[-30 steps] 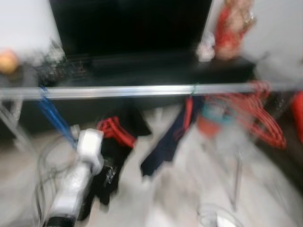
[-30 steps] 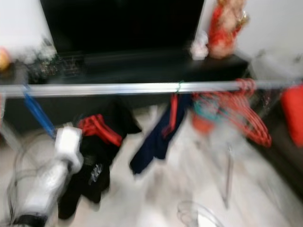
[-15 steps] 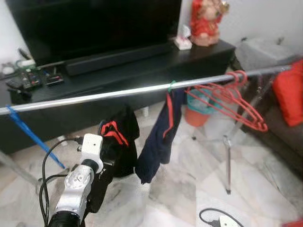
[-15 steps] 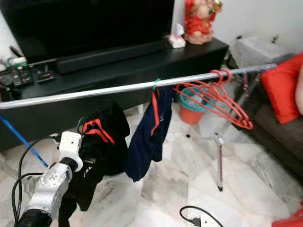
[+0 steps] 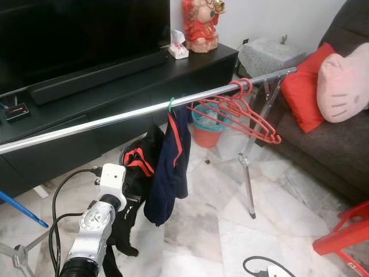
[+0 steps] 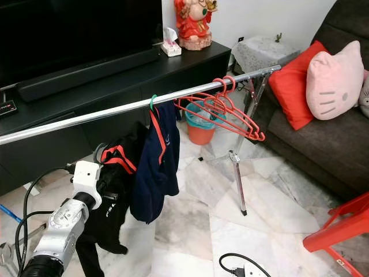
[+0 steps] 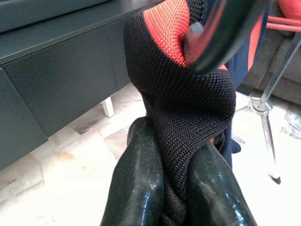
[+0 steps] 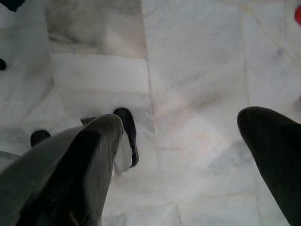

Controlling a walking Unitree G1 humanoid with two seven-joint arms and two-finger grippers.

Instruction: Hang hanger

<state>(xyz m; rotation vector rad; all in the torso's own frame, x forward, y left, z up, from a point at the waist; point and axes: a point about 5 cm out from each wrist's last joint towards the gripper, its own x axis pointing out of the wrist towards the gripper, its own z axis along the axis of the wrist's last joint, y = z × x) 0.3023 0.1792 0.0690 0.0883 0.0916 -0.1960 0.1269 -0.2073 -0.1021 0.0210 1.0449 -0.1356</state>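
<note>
My left gripper (image 7: 176, 155) is shut on a black knit garment with red stripes (image 7: 183, 94). A dark glossy curved piece (image 7: 221, 33) crosses the cloth; I cannot tell if it is a hanger. In the eye views the garment (image 5: 141, 167) hangs in front of my left arm (image 5: 106, 202), below the silver rail (image 5: 115, 118). A navy garment (image 5: 170, 173) hangs from the rail on a green hook (image 5: 170, 104). Several empty red hangers (image 5: 242, 112) hang near the rail's right end. My right gripper (image 8: 183, 141) is open over the marble floor.
A black TV stand (image 5: 115, 86) runs behind the rail. A dark sofa (image 5: 340, 144) with a red cushion (image 5: 302, 92) and a pink cushion (image 5: 343, 81) is at the right. The rack's leg (image 5: 248, 179), an orange bin (image 5: 204, 130), a red chair (image 5: 346, 231) and a floor cable (image 5: 265, 268) are nearby.
The camera has swung to the right and the blur has cleared, bringing the sofa and cushions into view. My left arm still holds the black garment below the rail.
</note>
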